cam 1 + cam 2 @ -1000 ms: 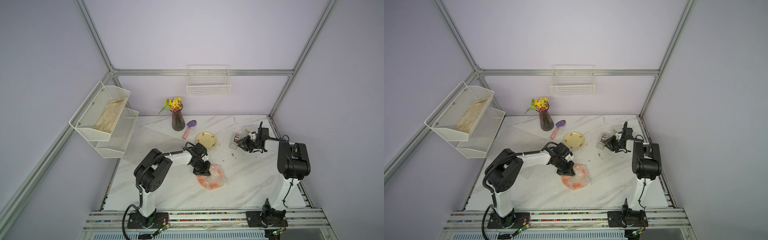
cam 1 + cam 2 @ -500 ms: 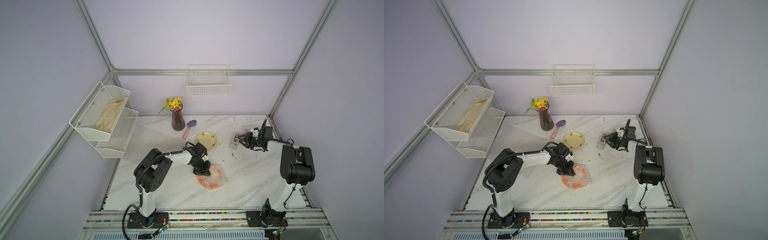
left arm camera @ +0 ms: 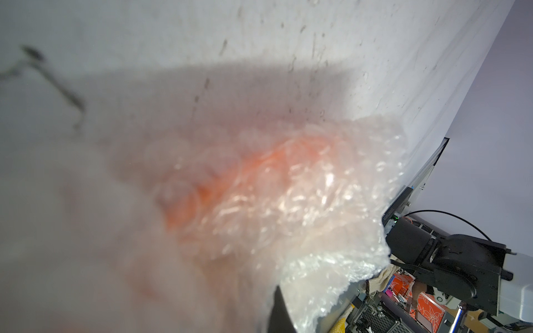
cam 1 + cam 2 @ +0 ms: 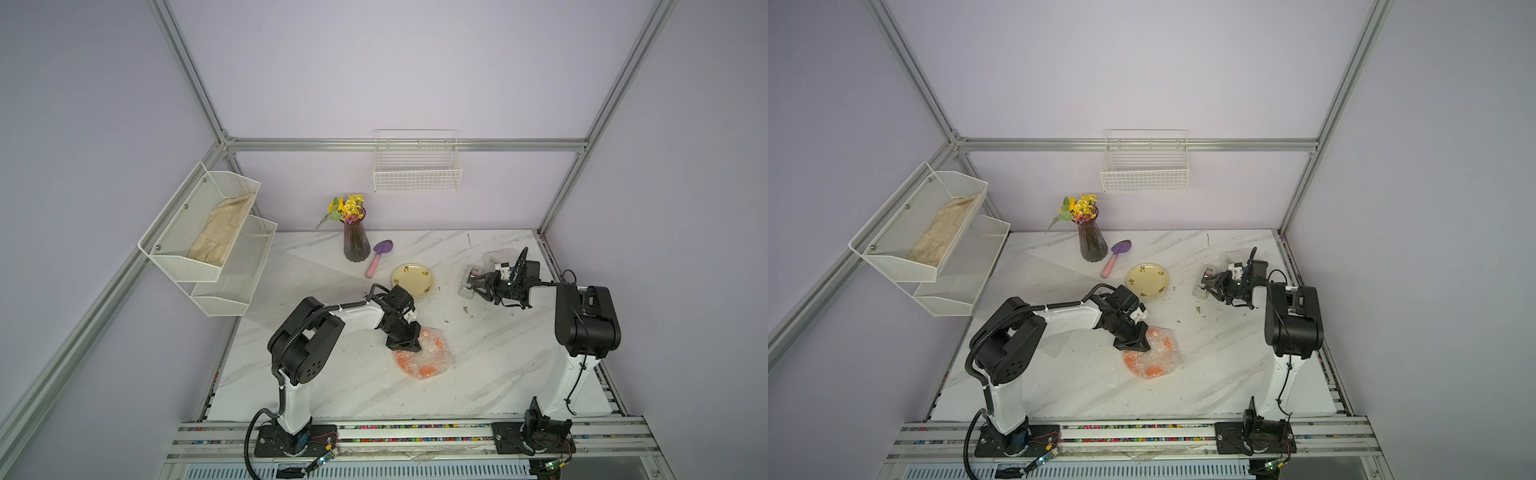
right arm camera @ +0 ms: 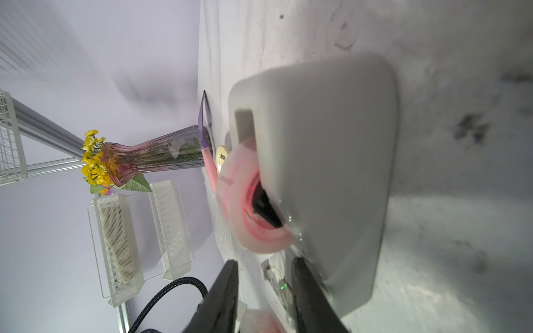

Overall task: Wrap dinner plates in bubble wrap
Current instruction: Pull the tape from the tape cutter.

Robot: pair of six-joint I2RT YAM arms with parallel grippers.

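In both top views we look down from high above the front rail (image 4: 415,436) at the whole table (image 4: 478,374), facing the back wall (image 4: 498,199). The two eyes sit side by side, so they share almost everything, from the vase (image 4: 356,245) to the wall basket (image 4: 1144,174). Our left wrist camera hangs very near the wrapped orange plate (image 3: 259,167) (near enough that much of it blurs). Our right wrist camera, rolled sideways, looks close past the tape dispenser (image 5: 323,173) toward that same vase and the wall shelves (image 5: 121,245).

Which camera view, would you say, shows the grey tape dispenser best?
The right wrist view: the tape dispenser fills it, roll visible. Both top views show it small; the left wrist view misses it.
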